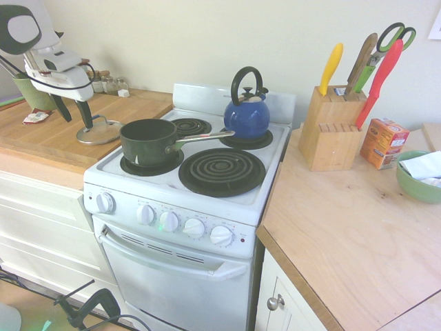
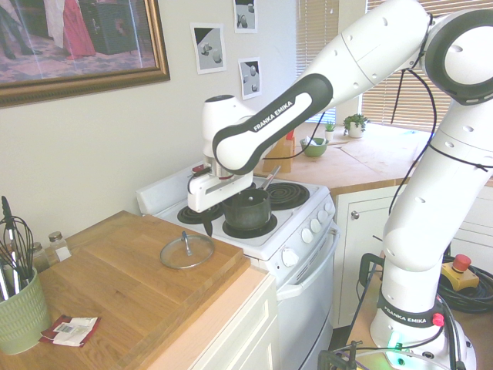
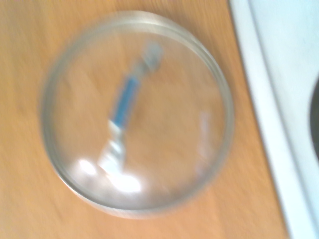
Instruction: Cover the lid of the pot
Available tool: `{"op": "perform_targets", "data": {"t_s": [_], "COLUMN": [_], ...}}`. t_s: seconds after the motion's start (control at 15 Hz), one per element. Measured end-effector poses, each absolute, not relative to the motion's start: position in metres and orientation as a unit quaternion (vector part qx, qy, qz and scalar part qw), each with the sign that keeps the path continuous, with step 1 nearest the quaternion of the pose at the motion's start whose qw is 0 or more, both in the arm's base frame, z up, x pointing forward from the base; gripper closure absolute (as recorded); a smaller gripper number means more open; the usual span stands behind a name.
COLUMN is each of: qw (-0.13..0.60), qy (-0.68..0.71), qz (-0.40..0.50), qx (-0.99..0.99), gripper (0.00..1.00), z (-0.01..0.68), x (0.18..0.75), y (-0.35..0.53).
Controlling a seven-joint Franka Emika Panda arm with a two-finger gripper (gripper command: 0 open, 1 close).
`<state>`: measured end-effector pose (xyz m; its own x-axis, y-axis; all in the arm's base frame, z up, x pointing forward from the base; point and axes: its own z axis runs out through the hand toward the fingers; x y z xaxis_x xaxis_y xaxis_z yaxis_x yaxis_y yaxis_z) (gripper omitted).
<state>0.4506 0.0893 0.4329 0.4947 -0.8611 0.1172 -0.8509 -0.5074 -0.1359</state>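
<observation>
- 2 dark fingers of the gripper point(image 1: 74, 114) stand apart and empty, poised above the wooden counter point(image 1: 41, 138) beside the stove point(image 1: 207, 200).
- Below them, the lid point(image 1: 98, 131) lies flat on that counter, knob up, near the stove's edge; the wrist view shows it point(image 3: 137, 113) blurred.
- On the stove's front-left burner sits the uncovered pot point(image 1: 149, 141), handle pointing toward the blue kettle point(image 1: 247, 114) behind.
</observation>
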Motion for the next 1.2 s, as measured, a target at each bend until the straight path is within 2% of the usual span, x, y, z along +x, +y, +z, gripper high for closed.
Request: {"op": "perform_targets", "data": {"t_s": [0.67,1.13,1.2], "qw": [0.025,-0.004,-0.006], "qy": [0.658,0.676,0.673], "qz": [-0.115,-0.078,-0.07], "qx": [-0.744,-0.733,-0.736], "gripper": [0.0,0.0,1.0], "z": [0.398,0.382,0.379], "x": [0.55,0.562,0.561], "y": [0.123,0.114,0.118]}}
